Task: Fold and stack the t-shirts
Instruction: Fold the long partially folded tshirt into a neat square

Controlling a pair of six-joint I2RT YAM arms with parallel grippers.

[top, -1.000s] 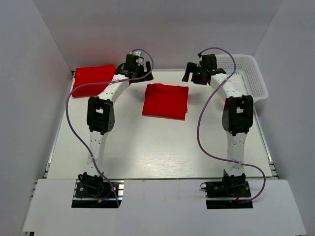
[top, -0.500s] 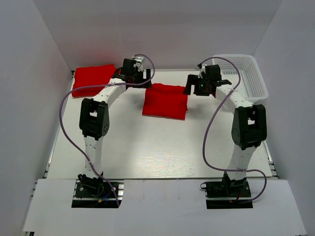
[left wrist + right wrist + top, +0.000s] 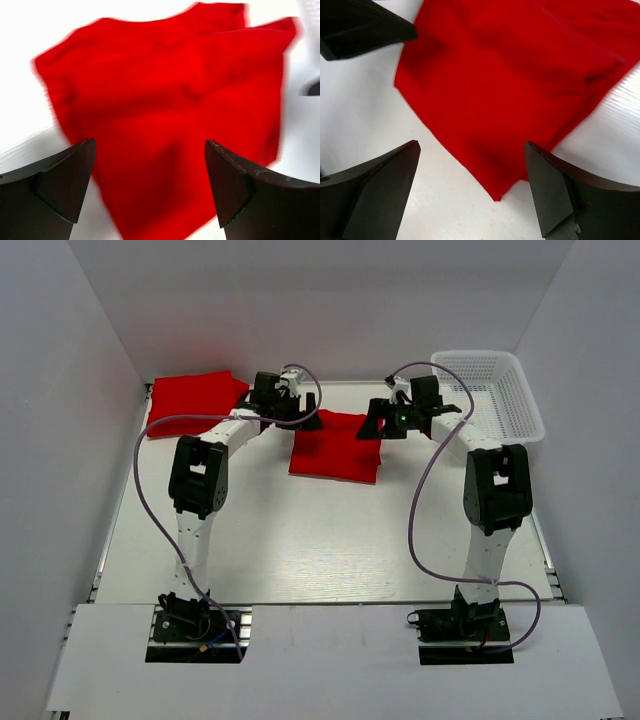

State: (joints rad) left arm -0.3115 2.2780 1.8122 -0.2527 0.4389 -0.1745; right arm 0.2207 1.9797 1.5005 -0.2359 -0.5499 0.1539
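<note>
lab cell, white walls [image 3: 330,300]

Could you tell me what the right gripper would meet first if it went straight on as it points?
Most likely the middle t-shirt, near a corner; the open right gripper points down at it, height unclear.

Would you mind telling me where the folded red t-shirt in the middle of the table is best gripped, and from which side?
Probably at its two far corners, one per arm, coming down from above. The folded t-shirt lies flat and roughly square, wider than one end effector. The left end effector and right end effector hover open over those corners.
</note>
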